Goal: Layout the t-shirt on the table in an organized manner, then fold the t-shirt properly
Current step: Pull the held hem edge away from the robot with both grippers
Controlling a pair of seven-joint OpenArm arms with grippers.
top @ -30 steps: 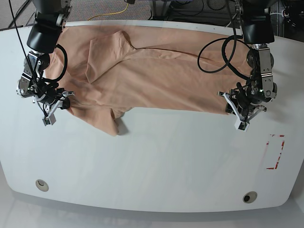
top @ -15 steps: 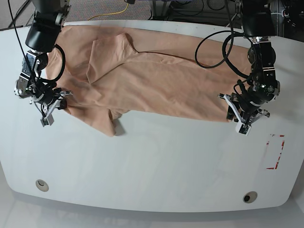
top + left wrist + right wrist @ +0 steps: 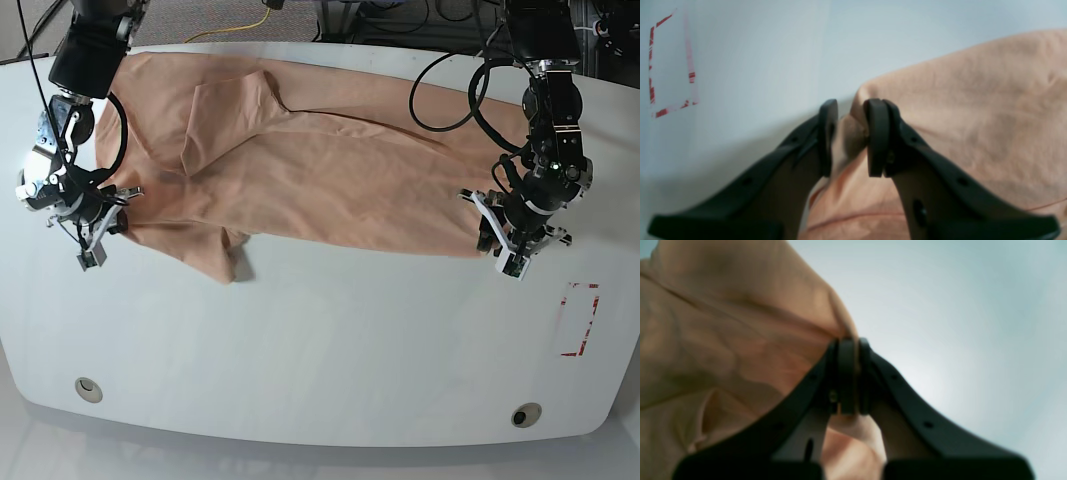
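**Both pincers grip the t-shirt's near edge, cloth stretched across the table**

The t-shirt lies spread over the far half of the white table, its long side running from one arm to the other. A folded flap sits raised near the far edge, and a small bunched tail of cloth hangs off the near edge toward the right arm's side.

The left pincer is clamped on a corner of the peach cloth: a wad of fabric sits between its two black fingers, which stand slightly apart around it. Beyond it, the red tape rectangle marks bare table.

The right pincer is pressed nearly closed on a thin fold of the shirt's edge, with cloth passing through and drooping below the fingertips; this view is blurred.

In the base view the two pincers are well apart, each at one end of the shirt's near edge.
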